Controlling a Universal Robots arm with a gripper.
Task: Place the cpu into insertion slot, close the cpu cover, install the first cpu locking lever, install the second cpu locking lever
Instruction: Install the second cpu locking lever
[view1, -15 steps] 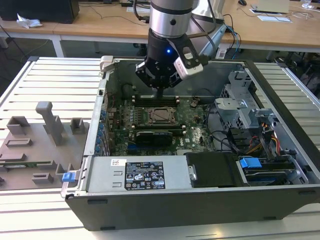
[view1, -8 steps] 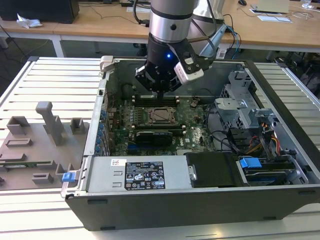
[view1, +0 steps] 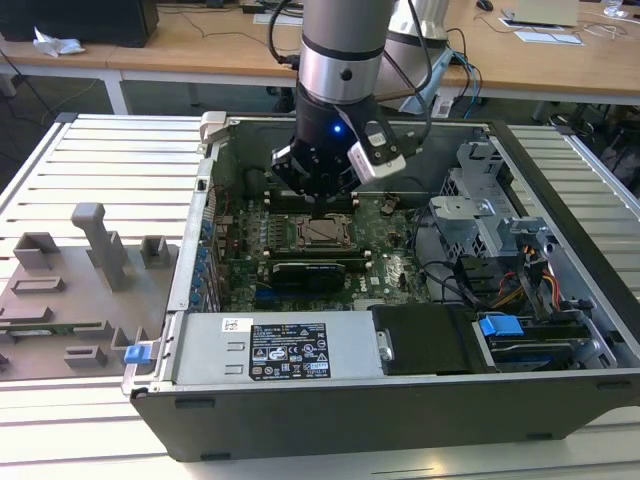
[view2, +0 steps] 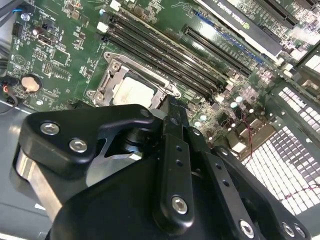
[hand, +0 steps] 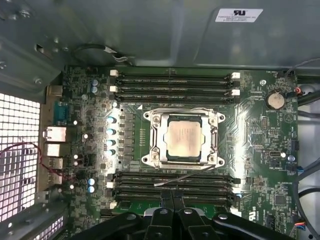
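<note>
The cpu (hand: 183, 138), a pale silver square, sits in the insertion slot (hand: 150, 161) in the middle of the green motherboard (hand: 260, 145). The cpu cover (hand: 210, 141), a silvery frame, lies flat around the chip. A thin silver locking lever (hand: 186, 176) slants loose across the memory slots on the gripper's side of the socket. My gripper (hand: 173, 201) hangs just above the board beside that lever, fingers pressed together with nothing between them. In the exterior view the gripper (view1: 322, 195) hovers over the socket (view1: 325, 232). The second wrist view shows the cpu (view2: 132, 92) beyond the fingers (view2: 172, 130).
Black memory slots (hand: 172, 80) flank the socket on two sides. A long black card (view1: 312, 272) lies across the board in the exterior view. The open computer case (view1: 330, 400) holds a power supply (view1: 275, 350) and a drive cage (view1: 480, 215). A grey fixture tray (view1: 70, 290) stands on the exterior view's left.
</note>
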